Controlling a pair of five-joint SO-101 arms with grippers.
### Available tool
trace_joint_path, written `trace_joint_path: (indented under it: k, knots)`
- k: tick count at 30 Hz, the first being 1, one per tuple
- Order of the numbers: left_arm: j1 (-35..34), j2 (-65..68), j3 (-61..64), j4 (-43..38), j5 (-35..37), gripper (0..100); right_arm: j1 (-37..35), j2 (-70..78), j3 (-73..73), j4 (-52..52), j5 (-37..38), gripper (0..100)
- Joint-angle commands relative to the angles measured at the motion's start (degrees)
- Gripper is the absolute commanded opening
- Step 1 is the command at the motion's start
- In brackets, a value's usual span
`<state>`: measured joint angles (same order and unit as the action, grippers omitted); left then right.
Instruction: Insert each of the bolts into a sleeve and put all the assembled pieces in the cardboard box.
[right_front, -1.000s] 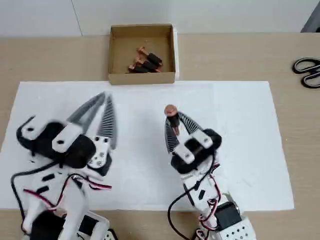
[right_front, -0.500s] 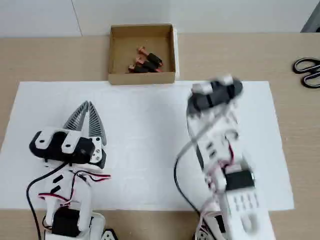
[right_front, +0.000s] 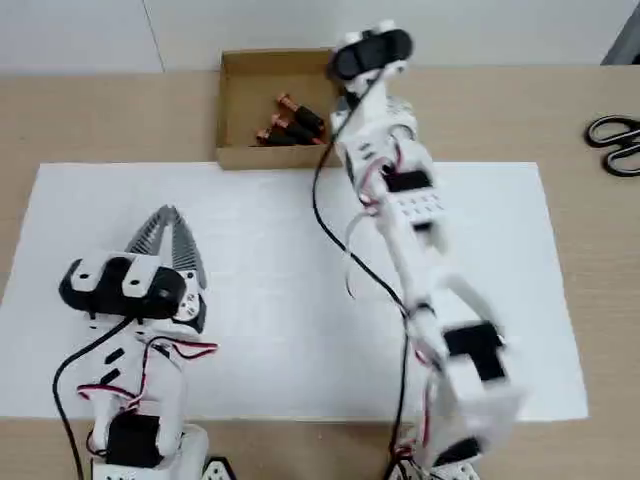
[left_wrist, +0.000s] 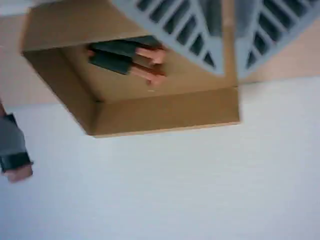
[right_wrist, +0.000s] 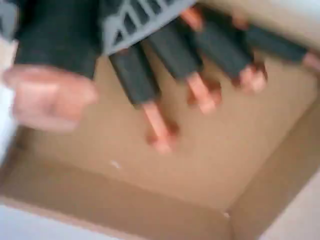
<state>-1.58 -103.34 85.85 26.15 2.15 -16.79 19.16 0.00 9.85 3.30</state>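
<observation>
Scissors (right_front: 615, 145) lie far right on the table (right_front: 100, 110). The right arm (right_front: 400, 200) stretches across the white sheet (right_front: 280, 300), covering the right wall of the cardboard box (right_front: 280, 157). The right wrist view reveals what the arm hides from above: the right gripper (right_wrist: 60, 37) is clamped on a sleeved bolt (right_wrist: 47, 97) above finished pieces (right_wrist: 134, 75) inside the box. The left gripper (right_front: 170, 235) sits fingers together, well apart from the box.

Recording open cardboard box (right_front: 280, 155) at upper centre of the high view. Noting several assembled pieces (right_front: 290, 118), copper bolts (right_wrist: 160, 127) in black sleeves (right_wrist: 135, 75), lying clustered on its floor; a further piece (right_wrist: 50, 75) hanging just above that floor.
</observation>
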Motion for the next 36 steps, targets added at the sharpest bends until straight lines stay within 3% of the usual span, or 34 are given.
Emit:
trace_joint_path:
  k: [1, 10, 16, 21, 30, 36]
  knots:
    - [-4.7, -0.6, -0.1, -4.6, 0.0, 1, -1.2, 10.5, -19.1, -2.3, -0.4, 0.2]
    - [-14.8, -0.6, 10.4, -12.7, 0.0, 1, -1.1, 37.1, -51.1, -2.3, -0.4, 0.2]
    - [-14.3, -0.4, 10.4, -11.9, 0.1, 1, -1.1, 51.1, -65.8, -2.2, 2.4, 0.2]
    - [-14.6, -0.5, 10.4, -4.7, 0.1, 1, 0.3, 56.9, -72.0, -2.2, 2.6, 0.2]
    - [-14.3, -0.4, 10.4, -4.5, 0.1, 1, 2.0, 58.3, -72.2, -2.2, 2.5, 0.3]
    - [-14.3, -0.4, 10.4, 3.3, 0.1, 1, 1.7, 58.3, -71.7, -2.2, 2.5, 0.3]
